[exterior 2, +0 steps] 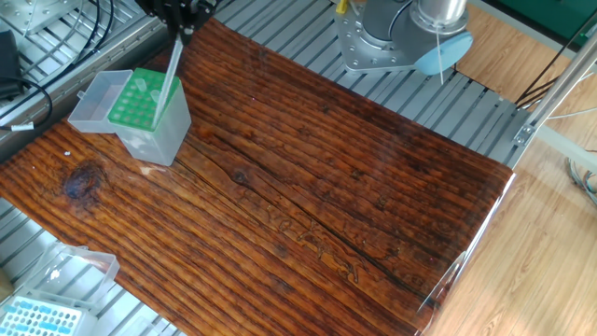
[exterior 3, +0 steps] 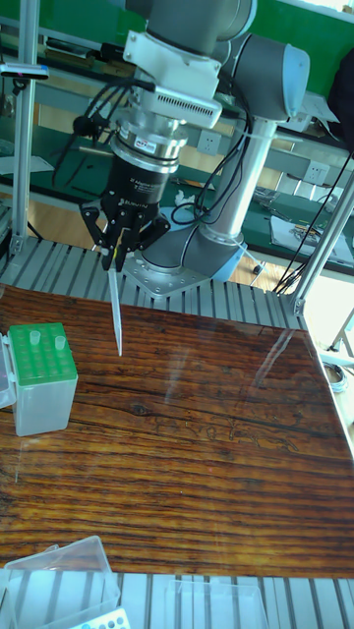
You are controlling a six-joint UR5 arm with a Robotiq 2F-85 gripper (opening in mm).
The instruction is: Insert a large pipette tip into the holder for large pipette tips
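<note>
My gripper (exterior 3: 114, 259) hangs above the back left of the wooden table, shut on the top of the large pipette tip (exterior 3: 116, 310), which points almost straight down. The tall fixed view shows the tip's point in the air, right of and slightly above the holder for large pipette tips (exterior 3: 39, 371). The holder's green rack (exterior 2: 138, 99) carries two tips near its back edge, and its clear lid (exterior 2: 96, 105) lies open to the left. Seen from the fixed view, the gripper (exterior 2: 180, 30) is at the top edge and the tip (exterior 2: 166, 82) overlaps the holder's right side.
The robot's base (exterior 2: 384, 42) stands behind the table on the grooved metal bench. A smaller clear box with a light blue rack (exterior 2: 39, 317) sits off the table's front left corner. Black cables (exterior 2: 42, 51) run at the far left.
</note>
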